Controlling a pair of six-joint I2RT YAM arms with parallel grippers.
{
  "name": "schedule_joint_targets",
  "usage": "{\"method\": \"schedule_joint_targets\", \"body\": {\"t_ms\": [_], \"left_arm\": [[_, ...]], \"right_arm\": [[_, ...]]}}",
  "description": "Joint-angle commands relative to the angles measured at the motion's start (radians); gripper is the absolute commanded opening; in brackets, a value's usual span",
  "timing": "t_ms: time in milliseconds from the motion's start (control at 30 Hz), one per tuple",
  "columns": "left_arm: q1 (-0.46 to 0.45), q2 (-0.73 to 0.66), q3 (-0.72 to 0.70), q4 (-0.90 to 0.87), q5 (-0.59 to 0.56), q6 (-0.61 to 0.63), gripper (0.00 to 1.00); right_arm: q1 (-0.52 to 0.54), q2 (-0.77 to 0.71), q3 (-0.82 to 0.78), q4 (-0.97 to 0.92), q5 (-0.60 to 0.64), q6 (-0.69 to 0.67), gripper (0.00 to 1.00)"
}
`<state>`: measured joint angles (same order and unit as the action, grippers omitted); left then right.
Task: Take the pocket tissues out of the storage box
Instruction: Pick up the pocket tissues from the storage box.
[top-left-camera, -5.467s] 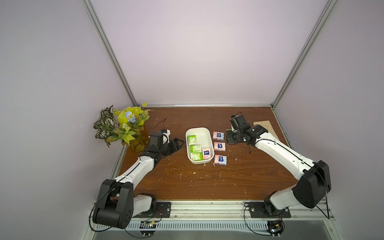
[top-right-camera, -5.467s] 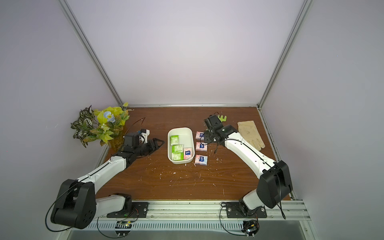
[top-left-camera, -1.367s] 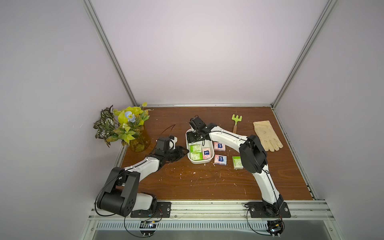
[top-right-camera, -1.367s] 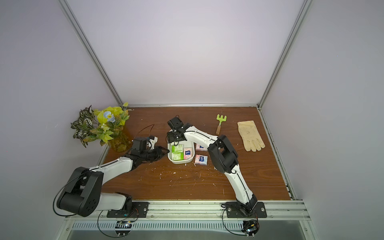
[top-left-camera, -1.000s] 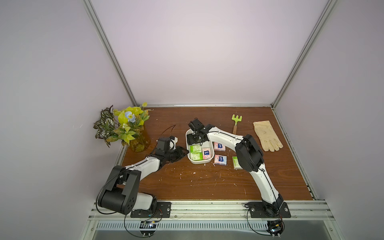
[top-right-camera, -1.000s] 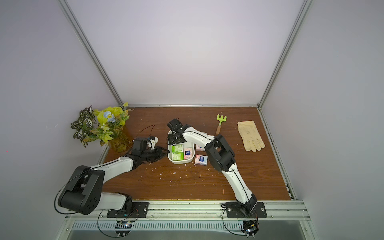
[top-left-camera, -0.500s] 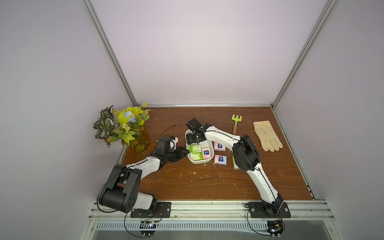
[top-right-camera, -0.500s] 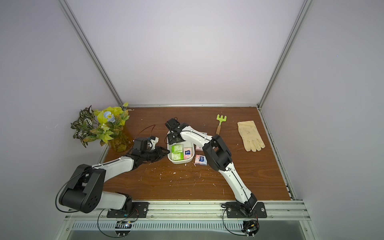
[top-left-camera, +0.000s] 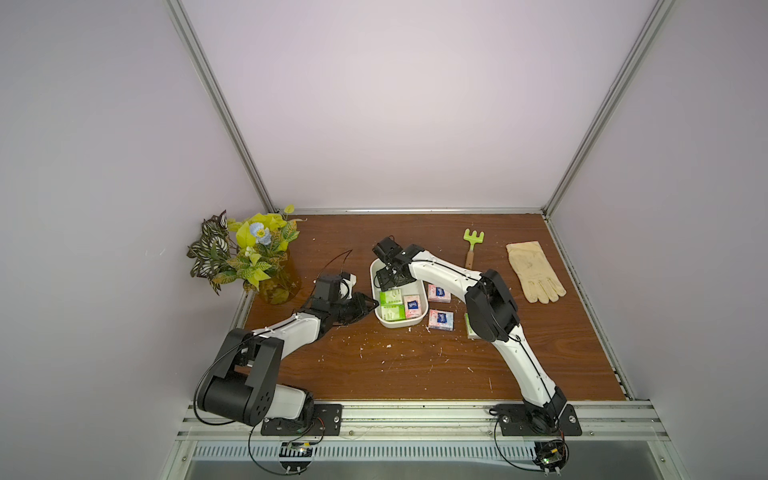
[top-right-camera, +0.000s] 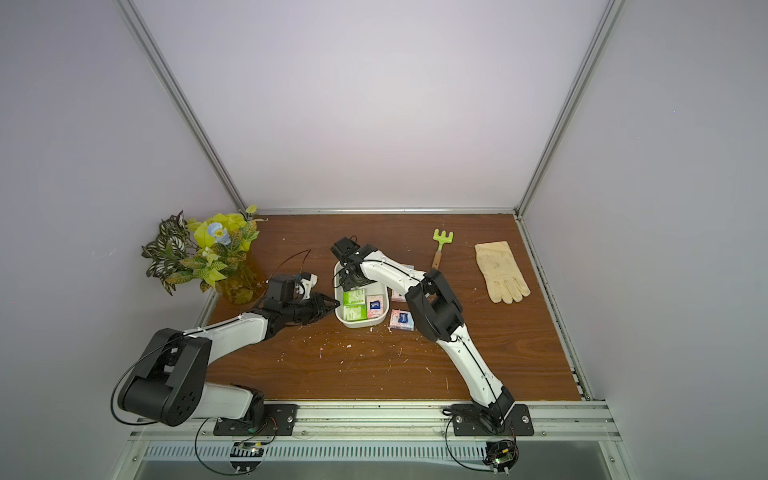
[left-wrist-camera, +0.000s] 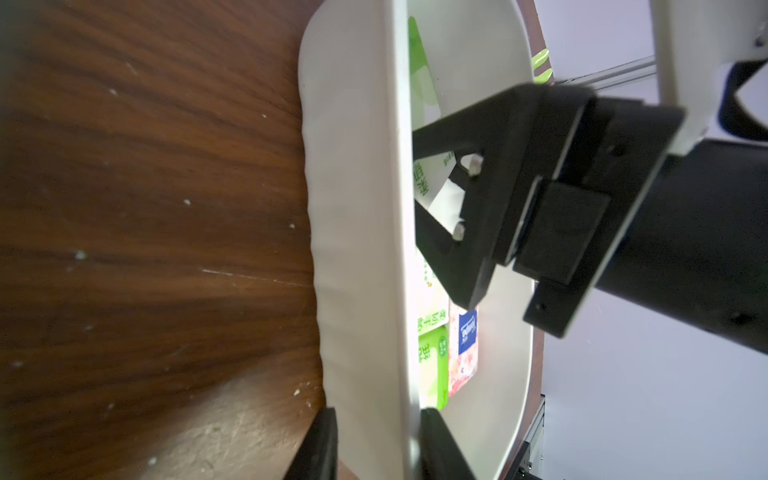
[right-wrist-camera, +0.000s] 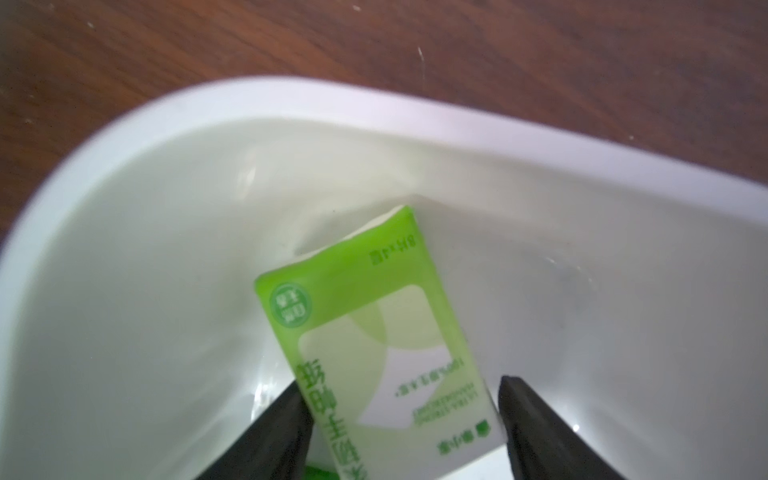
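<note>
The white storage box (top-left-camera: 400, 325) sits mid-table. My left gripper (top-left-camera: 371, 306) is shut on its left wall; in the left wrist view its jaws (left-wrist-camera: 376, 446) stand on either side of that wall (left-wrist-camera: 357, 249). My right gripper (top-left-camera: 390, 280) is down in the box's far end and open. Its fingers flank a tilted green pocket tissue packet (right-wrist-camera: 374, 332), one fingertip (right-wrist-camera: 291, 415) against it, the other a little apart. Two more green packets (top-left-camera: 392, 304) and a pink one (top-left-camera: 412, 305) lie in the box. Three pink packets (top-left-camera: 440, 320) lie on the table to its right.
A further green packet (top-left-camera: 468, 326) lies half hidden under my right arm's elbow. A vase of flowers (top-left-camera: 257, 257) stands at the back left. A green hand rake (top-left-camera: 472, 245) and a cream glove (top-left-camera: 534, 270) lie at the back right. White crumbs dot the wood.
My right gripper has moved across from the right and down into the box's far end and its jaws have widened around the green packet. The left gripper has closed on the box wall.
</note>
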<state>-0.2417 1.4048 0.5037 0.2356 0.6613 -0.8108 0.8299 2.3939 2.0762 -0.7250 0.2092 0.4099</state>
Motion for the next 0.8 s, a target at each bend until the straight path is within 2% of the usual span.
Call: {"method": "schedule_joint_targets", "body": {"t_ms": [0, 333, 567, 767], "left_arm": [[-0.008, -0.007, 0.003, -0.025, -0.012, 0.024, 0.29], [-0.007, -0.009, 0.002, -0.033, -0.018, 0.025, 0.29], [-0.008, -0.009, 0.009, -0.043, -0.022, 0.027, 0.29], [-0.007, -0.021, 0.019, -0.05, -0.035, 0.028, 0.31]], "right_arm": [[0.005, 0.03, 0.065, -0.032, 0.004, -0.034, 0.78], [-0.001, 0.105, 0.167, -0.071, -0.024, -0.073, 0.78], [-0.001, 0.084, 0.156, -0.076, -0.02, -0.069, 0.59], [-0.002, 0.042, 0.177, -0.075, -0.031, -0.069, 0.53]]}}
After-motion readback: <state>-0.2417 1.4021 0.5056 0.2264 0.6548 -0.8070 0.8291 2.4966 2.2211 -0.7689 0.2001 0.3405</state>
